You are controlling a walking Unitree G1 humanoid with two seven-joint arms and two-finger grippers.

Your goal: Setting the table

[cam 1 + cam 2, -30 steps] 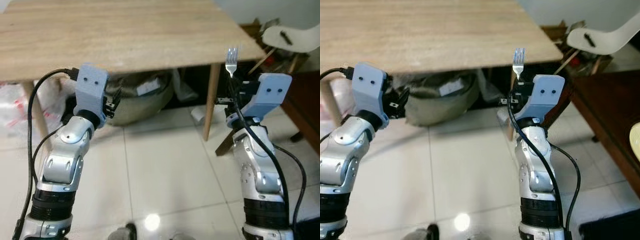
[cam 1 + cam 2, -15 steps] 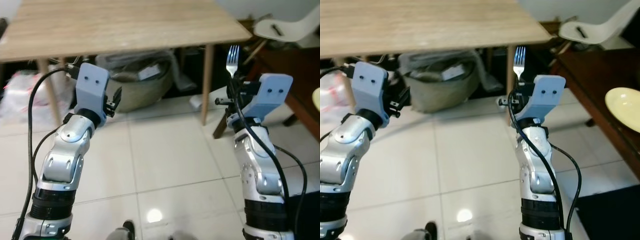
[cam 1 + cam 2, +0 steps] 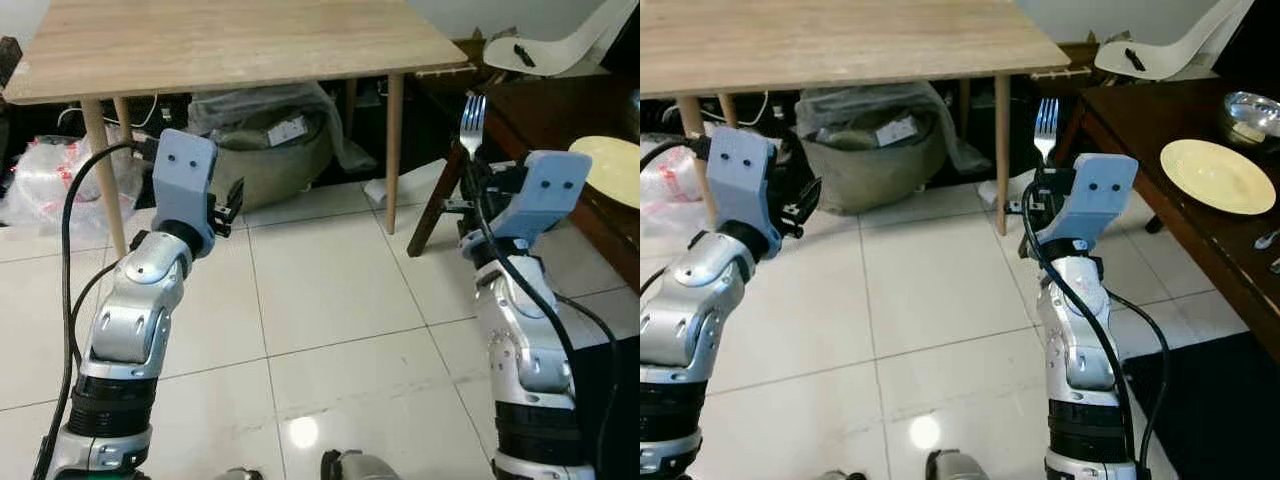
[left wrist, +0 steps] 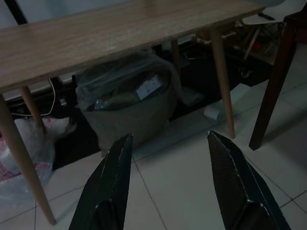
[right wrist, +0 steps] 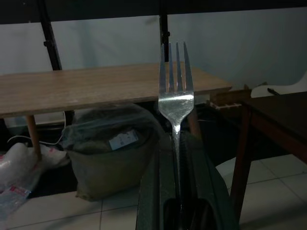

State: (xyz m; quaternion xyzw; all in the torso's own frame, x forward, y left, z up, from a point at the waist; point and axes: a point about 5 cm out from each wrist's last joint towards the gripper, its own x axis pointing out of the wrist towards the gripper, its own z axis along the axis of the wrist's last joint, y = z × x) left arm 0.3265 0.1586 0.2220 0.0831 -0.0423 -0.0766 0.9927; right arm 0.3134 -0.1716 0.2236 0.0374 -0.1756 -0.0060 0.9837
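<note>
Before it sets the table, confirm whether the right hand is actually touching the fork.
Touching. In the right wrist view the fork stands upright with its handle clamped between the right hand's two black fingers, tines up; the left eye view agrees.

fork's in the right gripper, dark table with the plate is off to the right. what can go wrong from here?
1. The right gripper is shut on the fork's handle up to near its neck, tines up and standing tall; a fast turn might tilt it or let it slip.
2. The dark table edge lies close beside that arm; swinging right may clip it or the yellow plate.
3. The left gripper hangs open and raised near the wooden table leg; walking could catch it.
</note>
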